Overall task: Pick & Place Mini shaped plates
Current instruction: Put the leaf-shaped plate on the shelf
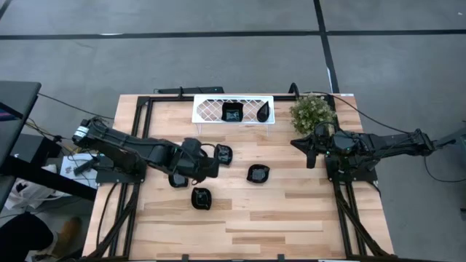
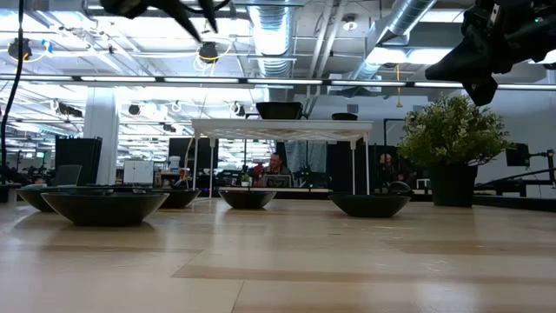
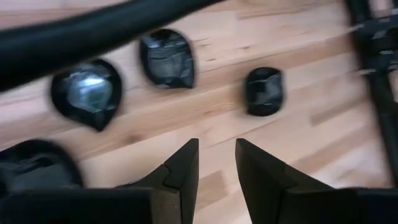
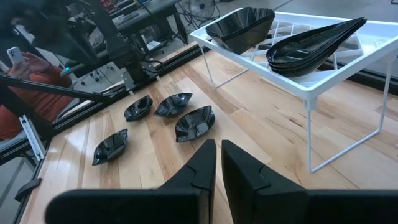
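Nearest the low camera sits a wide, shallow black dish (image 2: 105, 206) on the pale wooden table (image 1: 306, 218), with more of the mini shaped plates lined up behind it. From above, four loose plates show on the bare wood: one squarish dish (image 1: 201, 198) toward the front, one (image 1: 258, 173) near the middle, one (image 1: 223, 153) just right of the left arm's wrist, and one (image 1: 177, 179) partly under that arm. A white lattice tray (image 1: 211, 109) on thin wire legs stands at the back edge, carrying a squarish plate (image 1: 232, 113) and a stack of teardrop ones (image 1: 264, 112). Just right of the tray stands a green plant (image 1: 313, 111) in a dark pot.

Over the loose plates hangs the left gripper (image 3: 216, 165), its two dark fingers a little apart with bare wood between them, holding nothing and touching no plate. A thick black cable (image 3: 93, 31) crosses its wrist view in front of the dishes. Beside the plant is the right gripper (image 4: 218, 160), raised off the table, fingers nearly together with only a slit between, empty, facing the tray and plates.

All plates are glossy black with wavy or pointed rims; the table is light planked wood edged by black rails
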Robot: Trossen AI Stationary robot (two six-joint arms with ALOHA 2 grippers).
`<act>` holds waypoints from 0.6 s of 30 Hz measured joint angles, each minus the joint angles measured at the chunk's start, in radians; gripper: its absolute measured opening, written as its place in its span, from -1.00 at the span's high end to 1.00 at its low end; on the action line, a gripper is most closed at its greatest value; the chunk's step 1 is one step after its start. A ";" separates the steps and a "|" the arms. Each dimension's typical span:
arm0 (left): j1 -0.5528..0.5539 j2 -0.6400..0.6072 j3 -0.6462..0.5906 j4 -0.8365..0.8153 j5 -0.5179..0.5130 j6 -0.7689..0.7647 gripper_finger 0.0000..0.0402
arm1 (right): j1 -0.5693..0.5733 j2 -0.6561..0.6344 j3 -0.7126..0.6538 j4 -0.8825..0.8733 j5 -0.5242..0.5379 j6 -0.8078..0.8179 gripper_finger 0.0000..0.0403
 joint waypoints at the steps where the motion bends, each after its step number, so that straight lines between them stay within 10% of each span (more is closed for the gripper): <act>1: -0.007 0.000 0.000 -0.030 0.000 -0.017 0.47 | 0.000 0.000 0.000 0.000 0.000 0.000 0.89; 18: -0.184 -0.120 -0.397 -0.066 0.387 -0.767 0.47 | 0.000 0.000 0.000 0.000 -0.001 0.000 0.89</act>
